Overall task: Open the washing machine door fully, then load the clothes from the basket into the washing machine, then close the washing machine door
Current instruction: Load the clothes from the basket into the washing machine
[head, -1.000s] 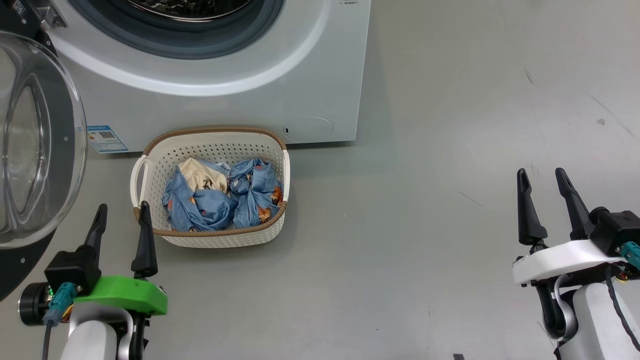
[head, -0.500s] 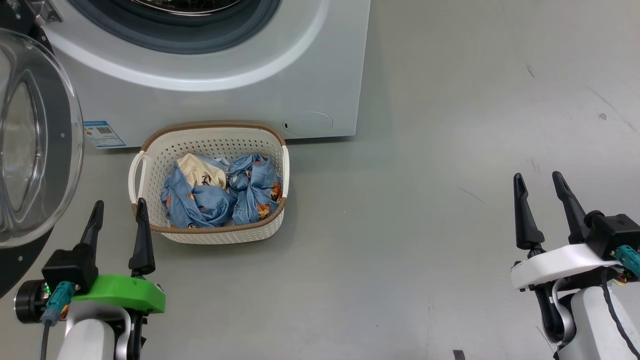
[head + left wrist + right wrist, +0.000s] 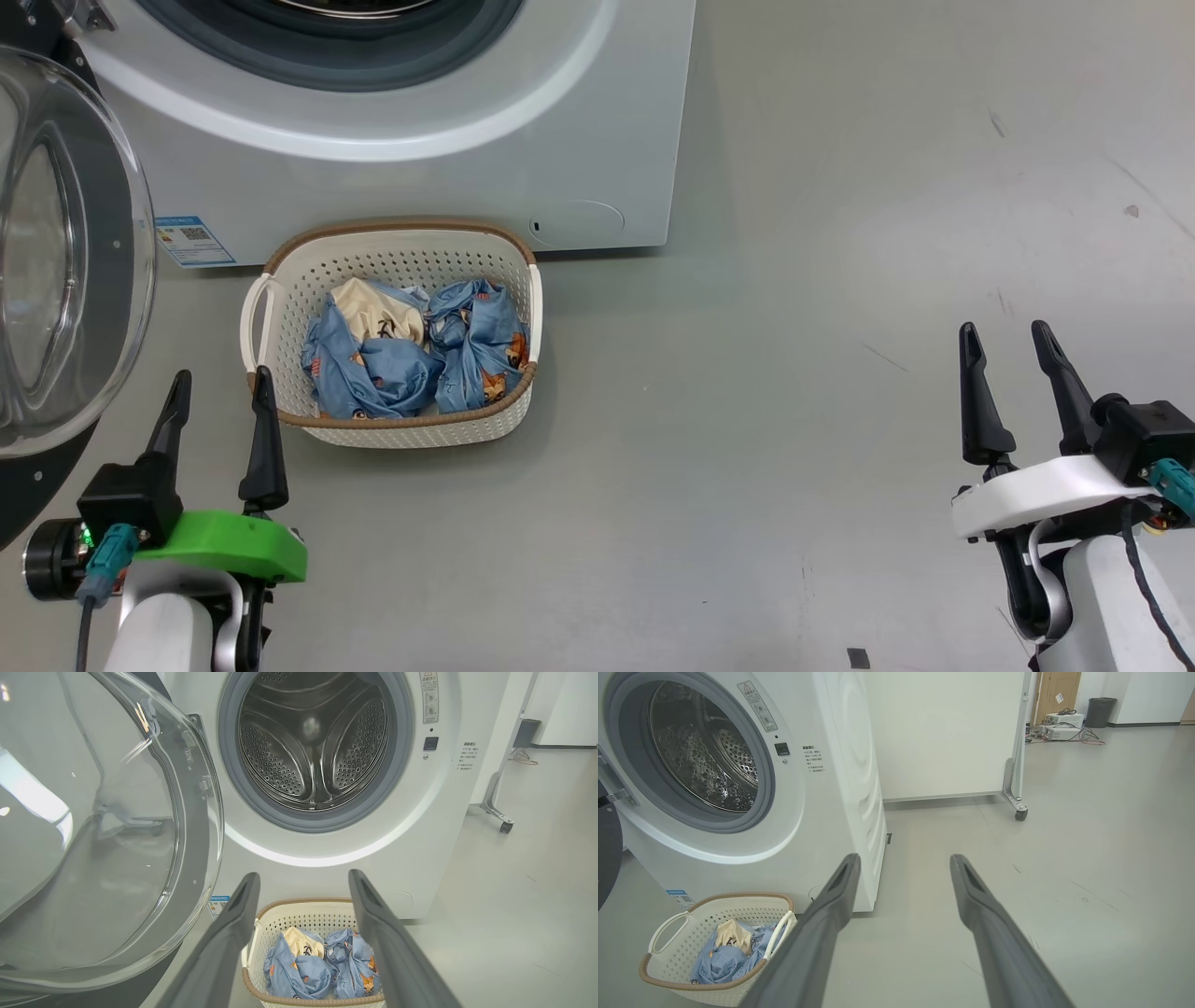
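Clothes (image 3: pixel 411 350) of crumpled light blue fabric printed with small orange-brown animals, one showing a cream panel, lie heaped in the cream-white perforated plastic basket (image 3: pixel 392 266) with its brown woven-look rim and white side handles. It stands on the grey floor (image 3: pixel 747 420) just in front of the big white front-loading washing machine (image 3: pixel 420 187), below the round opening. Inside, the perforated steel drum (image 3: pixel 317 742) shows its bare walls and paddles. The round door (image 3: pixel 65 261), a glossy black ring around clear domed glass, stands swung open on the left. The green-mounted left gripper (image 3: pixel 222 373) hovers near the basket's left front corner, jaws apart and empty. The white-mounted right gripper (image 3: pixel 1003 327) hangs well apart over the floor, jaws likewise apart.
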